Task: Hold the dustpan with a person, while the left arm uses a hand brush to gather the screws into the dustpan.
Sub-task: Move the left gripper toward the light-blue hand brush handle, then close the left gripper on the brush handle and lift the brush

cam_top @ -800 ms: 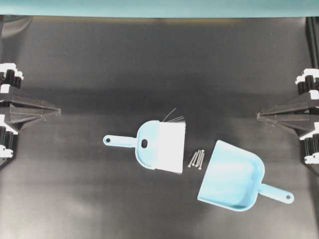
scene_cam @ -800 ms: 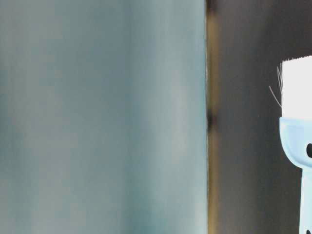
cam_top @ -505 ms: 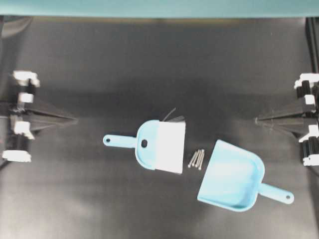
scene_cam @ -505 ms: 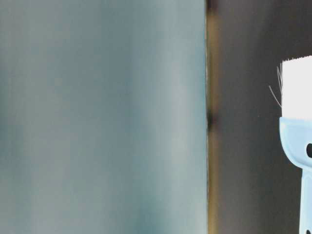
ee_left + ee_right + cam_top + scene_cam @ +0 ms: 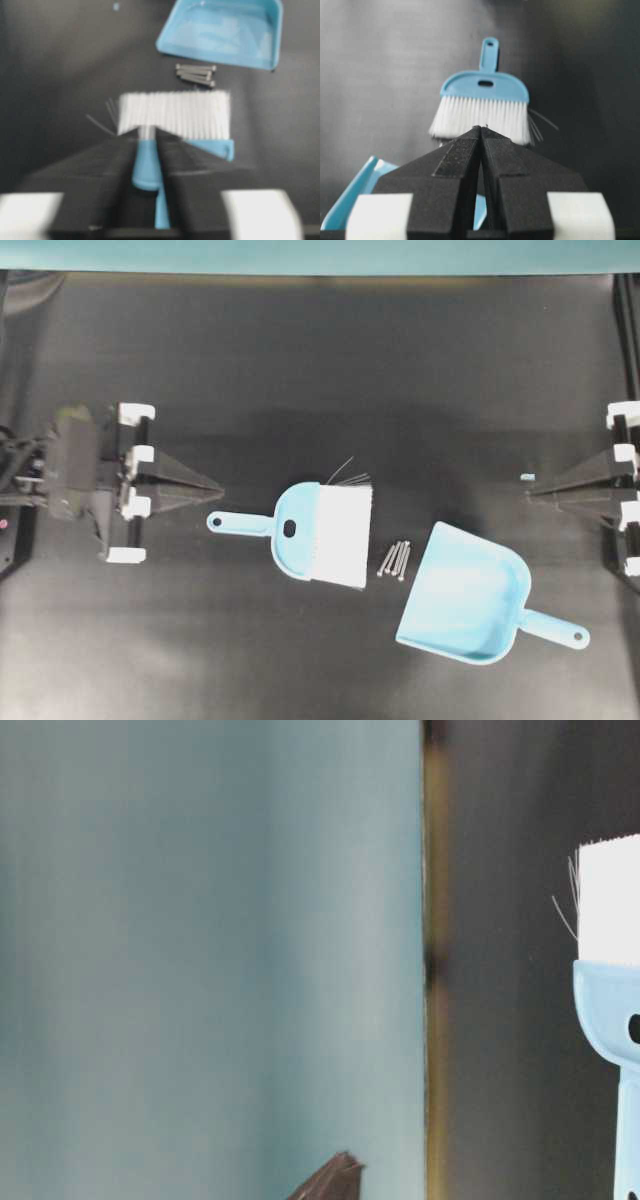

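The light blue hand brush (image 5: 300, 530) lies flat mid-table, with its white bristles (image 5: 175, 112) facing the screws (image 5: 394, 558). The screws lie in a tight bundle between the bristles and the mouth of the dustpan (image 5: 465, 595). My left gripper (image 5: 218, 485) hovers just left of the brush's thin handle (image 5: 235, 523). Its jaws stand a narrow gap apart, and the wrist view shows the handle through that gap, untouched (image 5: 147, 131). My right gripper (image 5: 530, 493) stays at the right, shut and empty, its tips meeting (image 5: 481, 127). The person's hand is out of view.
A teal wall (image 5: 320, 255) runs along the table's far edge. A tiny teal scrap (image 5: 527, 477) lies near the right gripper's tip. The table-level view shows the brush's bristles (image 5: 610, 900) and blue head, and a dark gripper tip (image 5: 335, 1178).
My left arm has moved right, toward the brush handle, and its tip now shows in the table-level view. The right gripper drew back slightly to the right. Brush, screws and dustpan stayed put.
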